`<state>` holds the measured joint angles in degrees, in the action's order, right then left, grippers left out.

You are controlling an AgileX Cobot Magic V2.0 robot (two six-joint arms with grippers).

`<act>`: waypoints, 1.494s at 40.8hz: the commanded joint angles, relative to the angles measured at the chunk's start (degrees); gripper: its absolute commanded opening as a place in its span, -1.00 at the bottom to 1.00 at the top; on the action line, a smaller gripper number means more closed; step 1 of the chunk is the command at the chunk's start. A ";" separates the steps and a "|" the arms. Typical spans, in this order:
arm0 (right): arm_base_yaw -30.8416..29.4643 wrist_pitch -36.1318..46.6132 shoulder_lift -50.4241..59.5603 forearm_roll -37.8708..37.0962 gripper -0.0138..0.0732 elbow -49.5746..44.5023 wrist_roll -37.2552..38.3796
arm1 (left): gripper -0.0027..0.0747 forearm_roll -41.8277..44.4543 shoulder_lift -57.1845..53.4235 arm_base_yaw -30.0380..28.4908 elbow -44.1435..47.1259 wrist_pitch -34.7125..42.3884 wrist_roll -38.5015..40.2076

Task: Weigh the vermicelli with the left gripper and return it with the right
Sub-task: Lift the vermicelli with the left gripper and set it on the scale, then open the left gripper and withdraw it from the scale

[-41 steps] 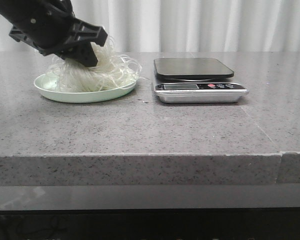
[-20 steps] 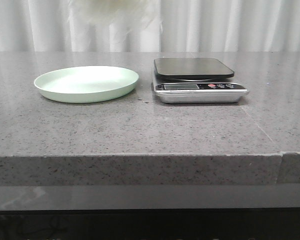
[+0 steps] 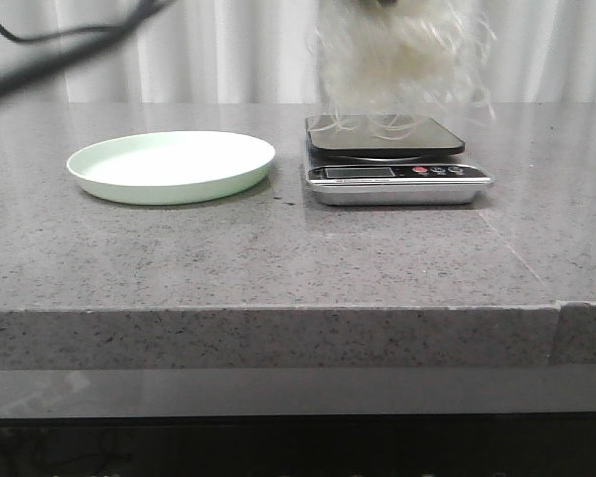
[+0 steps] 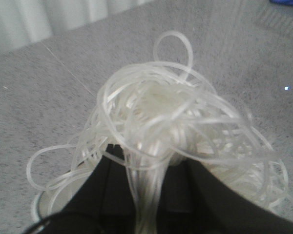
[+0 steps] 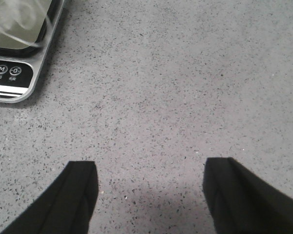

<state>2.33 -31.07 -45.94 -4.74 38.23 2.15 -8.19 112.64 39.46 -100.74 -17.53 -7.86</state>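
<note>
The vermicelli hangs in the air directly above the black platform of the kitchen scale, its lowest loose strands dangling down to just about the platform; whether they touch it cannot be told from the front view. The bundle's upper part runs out of the top of that view, and the arm carrying it is only partly seen there. In the left wrist view the left hand is clamped on the tangle of noodles, with a bunch of strands pinched between its black fingers and the rest looping outward around them. The pale green plate sits on the grey speckled table to the left of the scale, apart from it. The right hand hovers over bare table beside the scale, its two fingers spread wide with nothing between them.
</note>
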 commanded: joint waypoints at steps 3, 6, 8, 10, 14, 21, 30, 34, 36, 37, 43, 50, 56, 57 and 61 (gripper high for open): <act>-0.36 3.98 0.05 -0.94 0.60 1.49 -0.19 | -0.40 -0.10 -0.43 0.54 -3.47 7.17 0.08; -0.36 3.98 0.05 -0.94 0.60 1.49 -0.19 | -0.13 -0.05 0.52 0.54 -3.47 7.17 0.08; -0.36 3.98 0.05 -0.94 0.60 1.49 -0.19 | 0.05 0.19 1.12 0.54 -3.47 6.70 0.08; -0.36 3.98 0.05 -0.94 0.60 1.49 -0.19 | 0.21 0.19 1.04 0.54 -3.47 6.39 0.08; -0.36 4.04 0.05 -0.94 0.60 1.49 -0.19 | 0.31 0.30 1.04 1.07 -4.01 5.62 0.08; -0.36 4.17 0.05 -0.94 0.60 1.49 -0.19 | 0.31 0.30 -1.99 1.17 -4.46 2.94 0.08; -0.36 4.22 0.05 -0.94 0.60 1.49 -0.19 | 0.29 0.30 -10.24 1.17 -4.46 -1.39 0.08; -0.36 4.24 0.05 -0.94 0.60 1.49 -0.19 | 0.29 0.30 -15.11 1.17 -4.17 -3.54 0.08; -0.36 4.18 0.05 -0.94 0.60 1.49 -0.19 | 0.29 0.30 -17.41 1.17 -3.21 -3.80 0.08; -0.36 4.18 0.05 -0.94 0.60 1.49 -0.19 | 0.29 0.30 -19.05 1.17 -2.55 -3.80 0.08; -0.36 4.23 0.05 -0.94 0.60 1.49 -0.19 | 0.29 0.30 -27.98 1.17 5.72 -3.10 0.08; -0.36 4.23 0.05 -0.94 0.60 1.49 -0.19 | 0.29 0.30 -40.21 1.17 20.15 2.00 0.08; -0.36 4.23 0.05 -0.77 0.60 1.49 -0.19 | 0.29 0.30 -49.66 0.78 31.34 4.11 0.08; -0.36 4.23 0.05 -0.69 0.60 1.49 -0.19 | 0.29 0.30 -51.04 0.78 33.29 4.11 0.08; -0.30 4.23 0.05 0.06 0.60 1.49 -0.19 | 0.29 0.30 -57.74 0.78 39.48 4.11 0.08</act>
<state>2.33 -30.77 -45.94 -4.74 38.23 2.15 -7.59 60.72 40.25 -63.80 -18.34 -7.86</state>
